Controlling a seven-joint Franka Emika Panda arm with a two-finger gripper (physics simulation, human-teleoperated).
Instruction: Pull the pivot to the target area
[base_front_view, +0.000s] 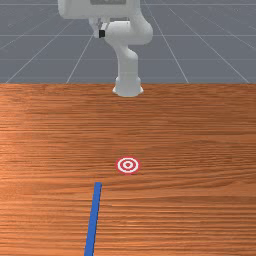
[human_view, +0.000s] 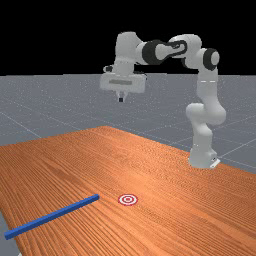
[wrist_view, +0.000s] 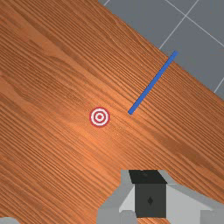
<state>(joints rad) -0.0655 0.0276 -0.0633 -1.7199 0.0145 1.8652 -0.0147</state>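
High above the table hangs my gripper (base_front_view: 101, 33), the far view's gripper (human_view: 121, 99), its two fingers together with nothing between them. In the wrist view the gripper (wrist_view: 149, 192) is at the bottom edge. The pivot is a long blue bar (base_front_view: 93, 220), lying flat; the far view has the blue bar (human_view: 52, 216) at lower left, apart from my gripper. The red-and-white target (base_front_view: 128, 165) lies beyond the bar's near-arm end, to the front view's right of it. In the wrist view are the target (wrist_view: 99, 117) and bar (wrist_view: 153, 83).
The wooden table (human_view: 165, 170) carries the arm's base (human_view: 202, 157) at its far side from the bar. In the wrist view, the bar's outer end reaches slightly past the table's edge, with grey floor (wrist_view: 188, 35) beyond.
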